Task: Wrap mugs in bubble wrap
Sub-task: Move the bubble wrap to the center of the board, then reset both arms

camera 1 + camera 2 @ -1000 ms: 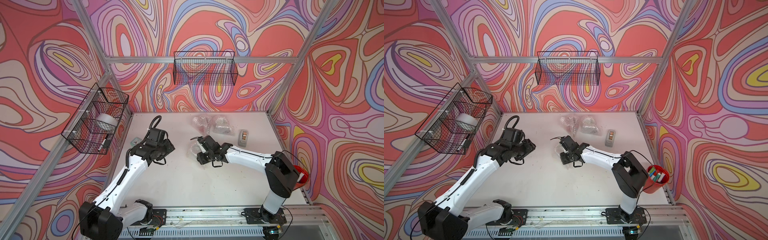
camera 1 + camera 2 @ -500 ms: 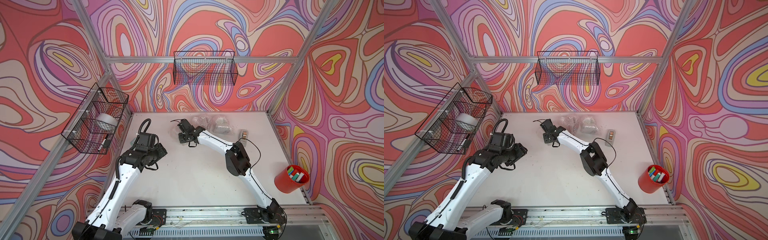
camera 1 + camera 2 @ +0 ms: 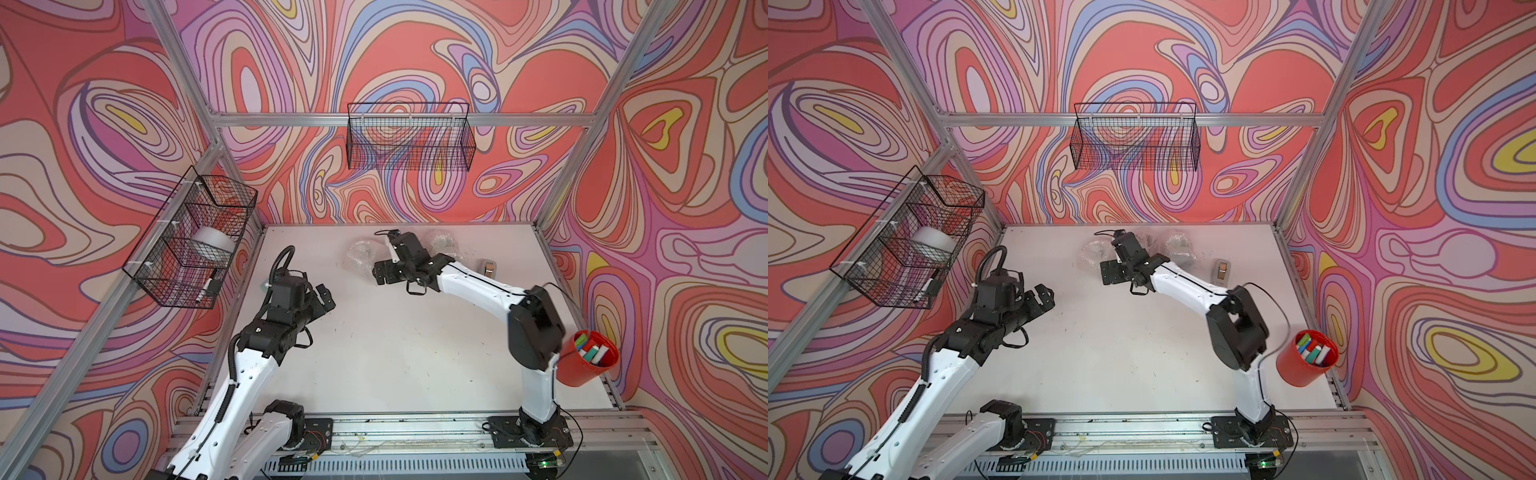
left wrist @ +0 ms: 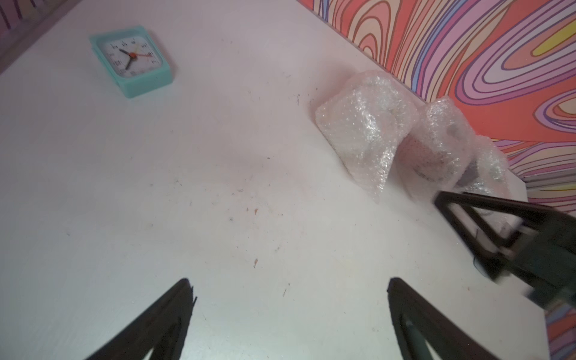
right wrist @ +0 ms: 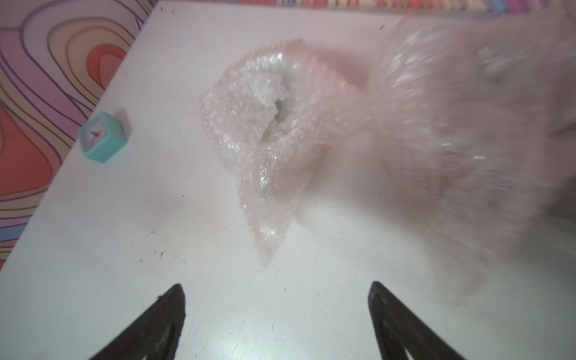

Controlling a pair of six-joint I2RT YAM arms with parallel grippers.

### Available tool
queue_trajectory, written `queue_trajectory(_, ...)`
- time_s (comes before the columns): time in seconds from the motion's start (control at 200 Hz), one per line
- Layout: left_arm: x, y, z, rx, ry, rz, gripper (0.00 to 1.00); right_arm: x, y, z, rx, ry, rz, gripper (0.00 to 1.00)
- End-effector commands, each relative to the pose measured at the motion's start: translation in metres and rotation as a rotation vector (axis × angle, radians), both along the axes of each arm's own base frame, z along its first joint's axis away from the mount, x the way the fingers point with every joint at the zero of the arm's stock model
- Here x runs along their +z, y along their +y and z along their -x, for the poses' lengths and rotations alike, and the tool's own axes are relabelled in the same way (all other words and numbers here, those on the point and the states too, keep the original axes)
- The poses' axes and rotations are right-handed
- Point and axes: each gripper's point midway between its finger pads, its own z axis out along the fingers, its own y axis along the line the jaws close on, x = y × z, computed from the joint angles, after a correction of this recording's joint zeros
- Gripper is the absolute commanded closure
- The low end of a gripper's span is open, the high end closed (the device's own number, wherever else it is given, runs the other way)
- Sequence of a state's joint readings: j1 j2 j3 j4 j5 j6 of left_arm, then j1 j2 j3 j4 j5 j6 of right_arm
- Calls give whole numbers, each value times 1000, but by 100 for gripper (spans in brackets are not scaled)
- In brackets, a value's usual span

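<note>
At the left of a top view the left gripper (image 3: 324,296) hangs over the bare table (image 3: 395,353). Its fingers are spread wide and nothing is between them. The clock (image 4: 131,60) lies at the upper left of the left wrist view, well apart from the fingers, and has no part in the job.

Further right, in the upper middle of both top views, three bundles of bubble wrap stand in a row near the back wall. The left bundle (image 3: 358,258) looks white inside. In the right wrist view it has an opening at its top and one loose corner pointing toward the camera. The middle bundle (image 4: 436,140) shows a reddish colour through the wrap, and in the top views it is mostly hidden. The right bundle (image 3: 442,243) holds something darker.

The right gripper (image 3: 385,259) is over this row, between the left and right bundles in the picture. Its fingers are also spread and hold nothing, and it is near the left bundle but apart from it.

No bare mugs and no loose sheet are visible, so I judge that all three mugs are already wrapped. I think little is left, perhaps only to draw the arms back. Whether the ends are closed well, I cannot tell.

At the right are the tape dispenser (image 3: 490,268) and the red cup (image 3: 588,361).
</note>
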State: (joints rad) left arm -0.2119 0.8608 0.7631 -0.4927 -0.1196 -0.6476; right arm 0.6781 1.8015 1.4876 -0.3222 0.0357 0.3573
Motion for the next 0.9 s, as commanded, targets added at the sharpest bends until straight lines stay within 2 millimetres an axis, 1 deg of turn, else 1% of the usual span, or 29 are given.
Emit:
queue_trajectory(0.0, 18, 31, -21, 86, -176, -193, 1, 33, -89, -18, -245, -182, -5, 2)
queue_trajectory(0.015, 19, 32, -24, 84, -194, -213, 1, 32, -104, -17, -277, -188, 8, 2)
queue_trajectory(0.055, 13, 37, -26, 87, -210, -264, 1, 26, -142, -17, -359, -196, 42, 2)
queue_trajectory(0.06, 12, 38, -26, 87, -212, -269, 1, 20, -147, -17, -368, -187, 52, 1)
queue_trajectory(0.07, 11, 39, -26, 89, -214, -282, 1, 17, -156, -16, -383, -183, 63, 2)
queue_trajectory(0.075, 10, 40, -26, 90, -213, -288, 1, 21, -161, -17, -395, -189, 61, 2)
queue_trajectory(0.08, 9, 41, -26, 92, -211, -294, 1, 14, -167, -16, -407, -178, 72, 2)
queue_trajectory(0.105, 4, 45, -25, 104, -204, -326, 1, 11, -190, -15, -445, -173, 93, 1)
queue_trajectory(0.18, -15, 58, -22, 113, -155, -418, 1, -5, -255, -13, -558, -168, 159, 2)
queue_trajectory(0.2, -15, 61, -23, 124, -156, -438, 1, -10, -269, -12, -586, -167, 173, 2)
queue_trajectory(0.21, -27, 63, -20, 123, -132, -454, 0, -12, -277, -11, -603, -166, 180, 2)
queue_trajectory(0.22, -32, 65, -18, 125, -122, -464, 1, -14, -285, -11, -617, -164, 186, 2)
queue_trajectory(0.25, -41, 69, -17, 130, -114, -493, 1, -22, -303, -10, -640, -154, 197, 2)
queue_trajectory(0.285, -51, 69, -18, 105, -120, -527, 0, -29, -319, -10, -652, -151, 200, 3)
queue_trajectory(0.366, -70, 65, -24, 40, -173, -559, 0, -52, -348, -15, -686, -128, 224, 6)
queue_trajectory(0.416, -80, 66, -26, 37, -196, -539, 0, -66, -359, -21, -691, -111, 241, 6)
queue_trajectory(0.441, -80, 67, -29, 34, -203, -540, 0, -71, -362, -25, -685, -117, 250, 6)
queue_trajectory(0.476, -80, 61, -34, -15, -194, -544, 0, -77, -366, -30, -681, -140, 264, 6)
queue_trajectory(0.541, -76, 60, -44, -28, -264, -563, 0, -84, -370, -37, -661, -198, 251, 7)
queue_trajectory(0.566, -76, 59, -48, -38, -273, -556, 0, -87, -371, -37, -656, -218, 231, 7)
queue_trajectory(0.616, -77, 58, -56, -62, -287, -524, 0, -89, -375, -39, -645, -226, 121, 7)
queue_trajectory(0.716, -75, 51, -73, -117, -348, -489, 0, -104, -373, -31, -613, -234, 83, 8)
queue_trajectory(0.736, -75, 49, -76, -127, -363, -481, 0, -100, -371, -31, -599, -269, 74, 8)
queue_trajectory(0.751, -76, 48, -78, -134, -371, -474, 0, -102, -368, -26, -585, -284, 71, 8)
queue_trajectory(0.806, -92, 50, -87, -137, -354, -459, 0, -98, -359, -15, -538, -372, 54, 8)
queue_trajectory(0.846, -104, 51, -93, -138, -357, -450, 0, -97, -353, -7, -512, -399, 49, 8)
queue_trajectory(0.881, -98, 50, -98, -140, -392, -455, 0, -94, -351, -2, -503, -437, 41, 7)
queue_trajectory(0.896, -101, 49, -97, -153, -361, -444, 0, -93, -350, 1, -501, -454, 38, 7)
